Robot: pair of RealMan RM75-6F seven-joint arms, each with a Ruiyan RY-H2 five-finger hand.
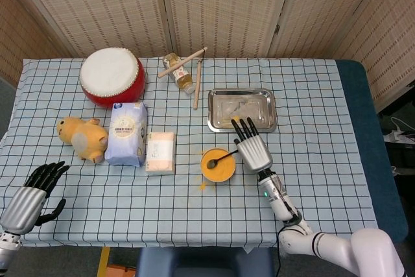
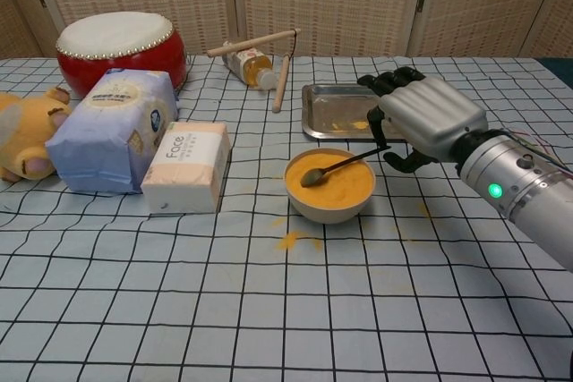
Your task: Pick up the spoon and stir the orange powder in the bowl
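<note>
A cream bowl (image 1: 218, 172) (image 2: 329, 207) of orange powder sits mid-table. A metal spoon (image 1: 224, 158) (image 2: 345, 165) rests in it, scoop in the powder, handle leaning over the right rim. My right hand (image 1: 253, 150) (image 2: 425, 118) hovers just right of the bowl, fingers extended toward the tray. Its thumb and a finger bracket the handle's end; I cannot tell whether they touch it. My left hand (image 1: 29, 192) is open, fingers spread, at the table's front left corner, far from the bowl.
A steel tray (image 1: 242, 109) (image 2: 336, 100) lies behind the bowl. A Face tissue box (image 1: 161, 152), a blue tissue pack (image 1: 126, 133) and a plush toy (image 1: 83, 137) sit to its left. A red drum (image 1: 112, 76), bottle (image 1: 179, 76) and sticks stand at the back. Spilled powder (image 2: 288, 240) lies before the bowl.
</note>
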